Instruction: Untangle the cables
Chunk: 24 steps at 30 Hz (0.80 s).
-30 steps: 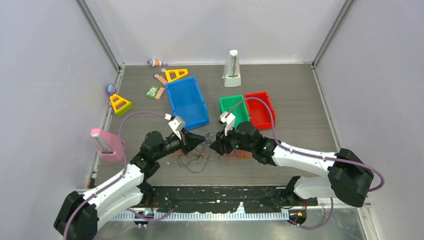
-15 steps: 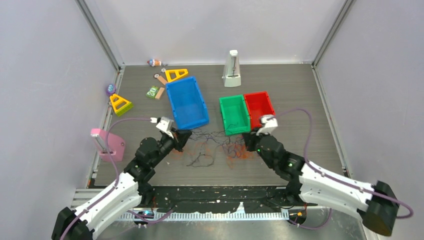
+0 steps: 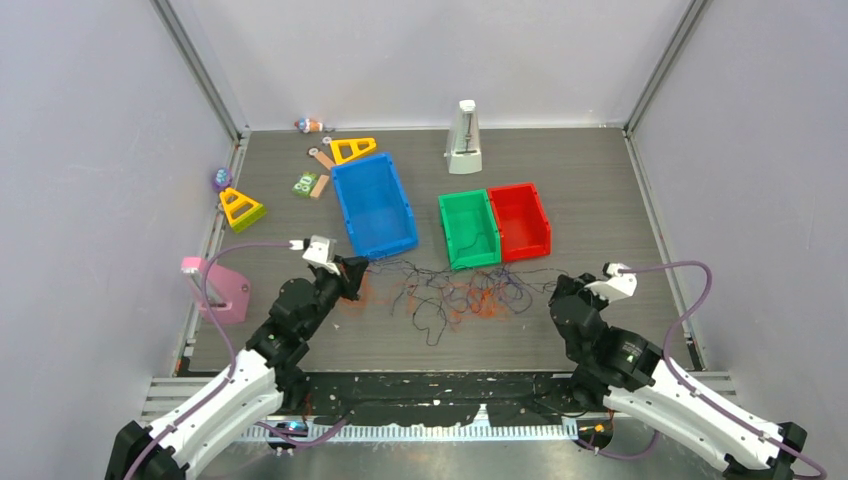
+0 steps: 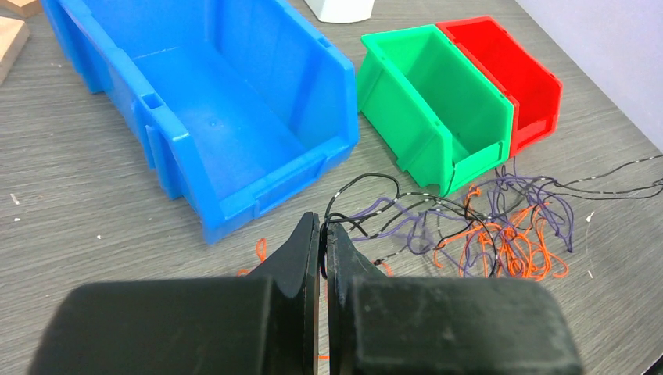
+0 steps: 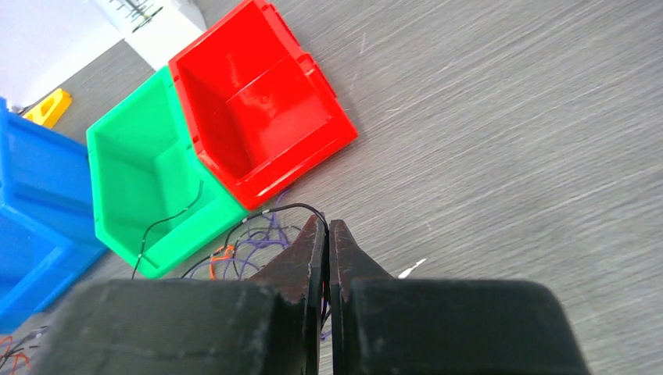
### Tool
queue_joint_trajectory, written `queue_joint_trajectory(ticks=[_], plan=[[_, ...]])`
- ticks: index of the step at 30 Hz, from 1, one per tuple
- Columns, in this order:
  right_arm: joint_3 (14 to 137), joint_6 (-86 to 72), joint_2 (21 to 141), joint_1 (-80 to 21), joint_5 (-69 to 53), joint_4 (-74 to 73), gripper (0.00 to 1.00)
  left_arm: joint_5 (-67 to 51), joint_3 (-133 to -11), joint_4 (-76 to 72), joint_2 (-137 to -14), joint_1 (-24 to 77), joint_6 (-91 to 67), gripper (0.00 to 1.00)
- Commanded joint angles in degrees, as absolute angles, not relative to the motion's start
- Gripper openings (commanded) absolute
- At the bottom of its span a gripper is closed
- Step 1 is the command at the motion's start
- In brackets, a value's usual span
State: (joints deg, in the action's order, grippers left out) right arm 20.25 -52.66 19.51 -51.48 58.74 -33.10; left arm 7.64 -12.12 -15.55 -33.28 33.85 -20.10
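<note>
grey tabletop (image 3: 600, 180), top view: cables (image 3: 460, 295) lie spread between my left claw (image 3: 352, 275) and right claw (image 3: 562, 292), near green bin (image 3: 468, 228). left wrist: clamped shut on a black strand (image 4: 356, 181). right wrist: shut on one too. risk: pulling wider cinches knots, or strand slips.

Right gripper (image 5: 326, 226), jaws pressed together on a thin black strand of the cables (image 5: 249, 242), which arcs off toward ten o'clock into loose purple and orange loops on the grey table (image 5: 508, 156). Red bin (image 5: 258, 117) lies at eleven o'clock from the fingertips, touching the green bin (image 5: 148, 195) at ten. Blue bin (image 5: 23, 234) sits at nine, cut by the frame edge.
</note>
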Motion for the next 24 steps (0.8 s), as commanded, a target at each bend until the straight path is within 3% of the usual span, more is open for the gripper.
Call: queue_joint_trajectory(ticks=[1,11,18,21,24], plan=[[24.2,-58.4,20.1,-51.4,64.9,-40.2,0.05,9.2,-11.8,-18.3,-34.0,33.6,-18.5,0.0],[29.4,-66.8,20.2,-51.4,70.5,-53.2,0.05,10.0,-11.6,-18.1,-33.5,33.6,-17.4,0.0],[37.0,-79.6,21.7,-51.5,78.7,-69.9,0.06,27.7,-16.2,-1.4,-29.1,33.6,-27.2,0.0],[39.3,-74.3,23.1,-51.4,78.9,-69.1,0.05,28.7,-18.3,2.8,-27.2,33.6,-29.2,0.0],[39.3,-59.6,23.4,-51.4,74.7,-55.8,0.05,24.4,-20.8,3.3,-26.7,33.6,-28.0,0.0]])
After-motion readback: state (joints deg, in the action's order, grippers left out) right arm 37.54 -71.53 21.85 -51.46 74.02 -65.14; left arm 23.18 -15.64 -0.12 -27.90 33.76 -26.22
